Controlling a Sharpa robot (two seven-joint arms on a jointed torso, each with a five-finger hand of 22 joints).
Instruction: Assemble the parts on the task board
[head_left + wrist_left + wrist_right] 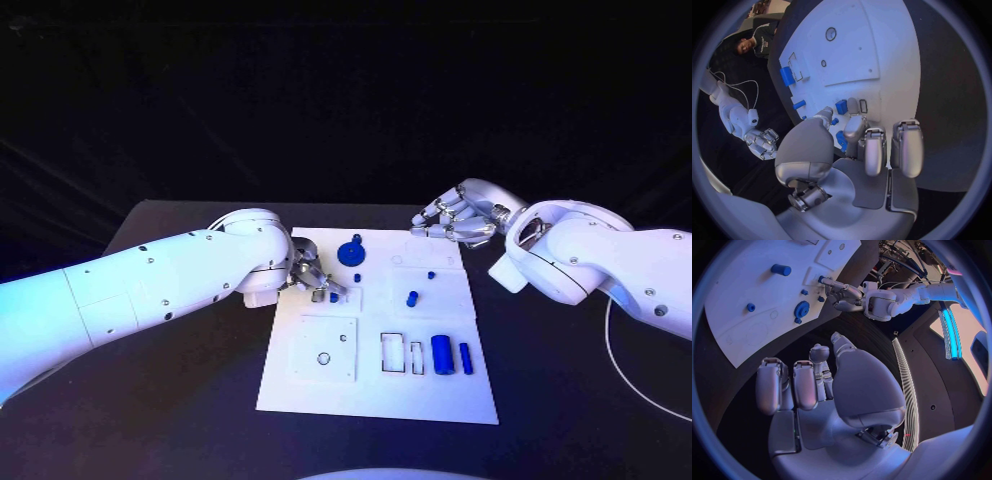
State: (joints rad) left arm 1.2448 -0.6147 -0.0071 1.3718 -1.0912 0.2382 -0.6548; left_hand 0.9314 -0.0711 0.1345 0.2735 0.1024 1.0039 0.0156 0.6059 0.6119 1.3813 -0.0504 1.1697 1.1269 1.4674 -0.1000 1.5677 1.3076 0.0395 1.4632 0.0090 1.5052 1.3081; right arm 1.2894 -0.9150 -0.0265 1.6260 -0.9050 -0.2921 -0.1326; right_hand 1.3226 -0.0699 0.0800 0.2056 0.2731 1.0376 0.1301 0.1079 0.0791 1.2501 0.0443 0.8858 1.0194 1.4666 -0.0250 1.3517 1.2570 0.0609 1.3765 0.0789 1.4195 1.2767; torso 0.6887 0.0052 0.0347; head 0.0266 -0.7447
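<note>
The white task board lies in the middle of the black table. My left hand hangs over the board's left edge and holds nothing; a small blue part shows on the board near its fingertips. My right hand hovers off the board's far right corner, holding nothing, its fingers loosely apart. On the board lie a blue gear, a short peg, a thick cylinder and a thin bar.
Small blue studs sit in the board's middle. Empty rectangular slots lie beside the cylinder, and a square plate with round holes takes the near left. A white cable runs over the table at right.
</note>
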